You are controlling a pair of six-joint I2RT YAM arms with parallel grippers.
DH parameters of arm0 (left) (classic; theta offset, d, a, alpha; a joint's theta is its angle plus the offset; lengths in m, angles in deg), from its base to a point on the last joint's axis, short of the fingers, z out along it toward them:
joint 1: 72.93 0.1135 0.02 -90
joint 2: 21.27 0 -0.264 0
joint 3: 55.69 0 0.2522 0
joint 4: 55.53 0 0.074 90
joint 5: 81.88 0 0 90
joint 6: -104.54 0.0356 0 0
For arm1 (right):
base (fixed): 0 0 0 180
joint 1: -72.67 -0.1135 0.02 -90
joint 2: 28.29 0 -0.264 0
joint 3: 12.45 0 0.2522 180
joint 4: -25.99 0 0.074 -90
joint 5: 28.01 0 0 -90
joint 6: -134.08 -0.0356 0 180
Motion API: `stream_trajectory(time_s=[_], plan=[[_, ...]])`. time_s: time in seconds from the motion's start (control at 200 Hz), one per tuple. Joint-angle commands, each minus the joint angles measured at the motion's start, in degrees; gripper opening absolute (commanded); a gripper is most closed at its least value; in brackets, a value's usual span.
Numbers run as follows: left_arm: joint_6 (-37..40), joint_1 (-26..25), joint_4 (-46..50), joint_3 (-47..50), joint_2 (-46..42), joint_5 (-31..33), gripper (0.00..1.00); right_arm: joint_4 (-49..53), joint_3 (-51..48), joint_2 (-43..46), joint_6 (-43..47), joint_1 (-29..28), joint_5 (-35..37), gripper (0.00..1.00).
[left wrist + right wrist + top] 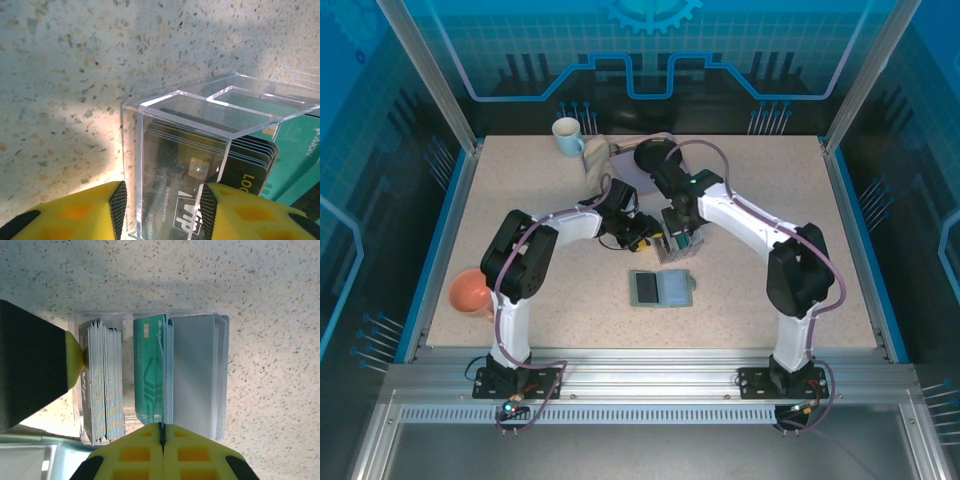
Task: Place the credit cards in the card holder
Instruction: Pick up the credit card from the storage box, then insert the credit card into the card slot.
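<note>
Two end effectors (162, 200) (161, 427), one clear box (131, 165)

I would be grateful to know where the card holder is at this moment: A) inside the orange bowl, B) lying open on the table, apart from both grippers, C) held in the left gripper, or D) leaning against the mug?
B: the card holder lies open and flat on the table by itself, while the left gripper and right gripper are both at the clear card box.
</note>
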Motion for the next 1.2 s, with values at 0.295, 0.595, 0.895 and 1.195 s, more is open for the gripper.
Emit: stream_trajectory(time_s=[0.295,0.595,0.895,1.195], plan=[[3.51,0.24,4.44,4.56,-12.15,3.88,0.61,-13.17,-13.41,16.83,-8.62,9.18,-28.05,0.00],[-4.29,2.89,-16.08,13.58,-23.03,-12.66,0.70,-23.65,-20.90,23.01,-14.77,15.18,-45.94,0.00],[-8.67,3.41,-25.09,10.81,-21.06,-22.75,0.66,-30.96,-22.07,22.43,-20.08,16.31,-55.57,0.00],[-9.32,3.41,-27.82,11.39,-21.74,-24.15,0.29,-32.70,-23.47,20.35,-20.49,17.02,-58.09,0.01]])
